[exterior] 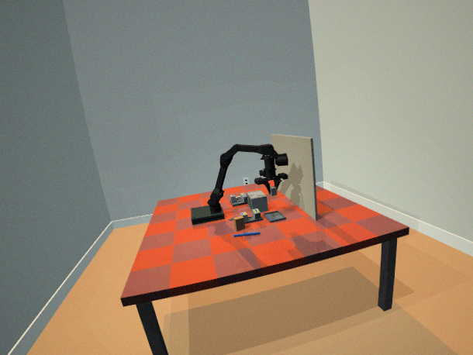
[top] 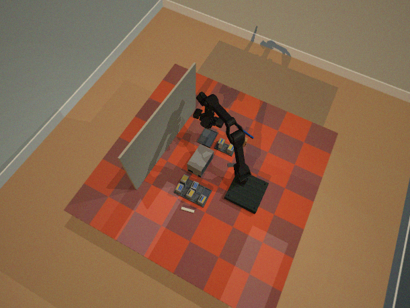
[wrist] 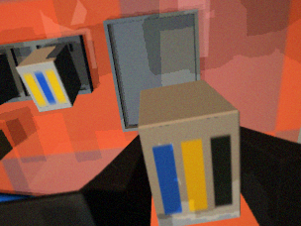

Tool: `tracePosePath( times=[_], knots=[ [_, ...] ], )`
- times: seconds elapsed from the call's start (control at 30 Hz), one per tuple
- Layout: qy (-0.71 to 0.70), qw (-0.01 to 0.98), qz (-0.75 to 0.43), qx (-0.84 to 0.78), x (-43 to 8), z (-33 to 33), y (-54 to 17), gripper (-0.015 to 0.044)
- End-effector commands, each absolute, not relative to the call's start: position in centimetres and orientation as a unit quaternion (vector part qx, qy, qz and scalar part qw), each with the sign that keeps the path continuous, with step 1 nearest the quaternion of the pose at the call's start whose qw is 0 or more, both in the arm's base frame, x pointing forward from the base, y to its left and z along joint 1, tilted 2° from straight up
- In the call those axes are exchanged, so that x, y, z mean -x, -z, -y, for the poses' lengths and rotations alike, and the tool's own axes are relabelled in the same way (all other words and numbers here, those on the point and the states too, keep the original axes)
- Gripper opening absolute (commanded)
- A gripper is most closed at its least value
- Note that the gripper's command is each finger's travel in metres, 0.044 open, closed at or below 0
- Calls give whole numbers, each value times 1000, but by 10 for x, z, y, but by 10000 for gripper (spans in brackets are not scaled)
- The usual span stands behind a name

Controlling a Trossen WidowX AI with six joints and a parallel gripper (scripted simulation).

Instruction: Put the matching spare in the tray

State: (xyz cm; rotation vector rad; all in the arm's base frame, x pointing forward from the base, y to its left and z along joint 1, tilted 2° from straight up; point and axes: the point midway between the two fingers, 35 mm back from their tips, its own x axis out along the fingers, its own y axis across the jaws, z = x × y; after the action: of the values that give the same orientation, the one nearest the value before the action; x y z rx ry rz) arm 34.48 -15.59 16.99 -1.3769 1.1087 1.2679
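Arm arched out over the bench [top: 210, 232] [exterior: 271, 248], end effector [top: 206, 125] [exterior: 274, 187] [wrist: 180, 135] pointing down, part-open around a striped block [exterior: 274, 191] [wrist: 190, 164], above bench height near the tray [top: 207, 137] [exterior: 274, 215] [wrist: 136, 69].

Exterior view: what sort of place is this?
Probably a plain indoor room set up as a robot test station: a checkered table, an arm on it, and a wall outlet behind.

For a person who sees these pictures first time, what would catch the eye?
Probably the red checkered table top, with a tall pale board standing on it. Then the black arm, its gripper holding a striped block above the table.
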Motion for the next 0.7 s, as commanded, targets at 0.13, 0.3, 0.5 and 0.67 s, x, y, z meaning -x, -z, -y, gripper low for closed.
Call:
tracePosePath(
  times=[0.13,0.3,0.5,0.67],
  knots=[
    [-517,462,-452,561,-346,157,-162,0],
    [-517,462,-452,561,-347,158,-158,0],
    [-517,462,-452,561,-348,158,-154,0],
    [-517,462,-452,561,-349,158,-150,0]
  ],
)
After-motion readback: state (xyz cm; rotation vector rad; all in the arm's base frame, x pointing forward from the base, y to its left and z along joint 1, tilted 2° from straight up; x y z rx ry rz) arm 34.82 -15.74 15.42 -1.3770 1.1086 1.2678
